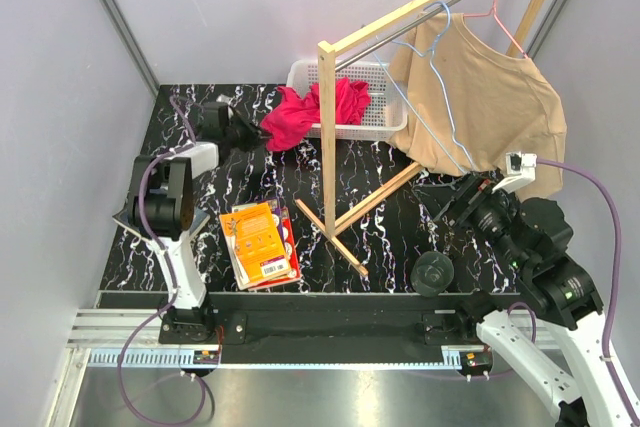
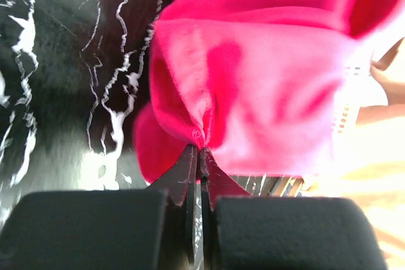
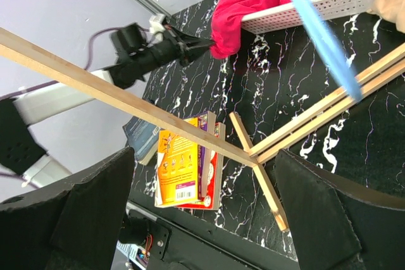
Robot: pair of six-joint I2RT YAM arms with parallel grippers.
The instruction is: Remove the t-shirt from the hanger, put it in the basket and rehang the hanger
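A red t-shirt (image 1: 300, 112) hangs over the front rim of the white basket (image 1: 370, 125), off any hanger. My left gripper (image 1: 262, 135) is shut on a fold of it; the left wrist view shows the jaws (image 2: 198, 148) pinching the red cloth (image 2: 266, 74). An empty blue hanger (image 1: 430, 77) hangs on the rail. A tan t-shirt (image 1: 490, 97) hangs beside it on a pink hanger (image 1: 500, 2). My right gripper (image 1: 452, 195) is open and empty below the tan shirt's hem; its jaws (image 3: 204, 153) are spread wide.
The wooden rack's post (image 1: 327, 137) and crossed feet (image 1: 335, 237) stand mid-table. A stack of books (image 1: 262, 244) lies at the front left. A black round object (image 1: 433, 272) sits near the front edge by the right arm.
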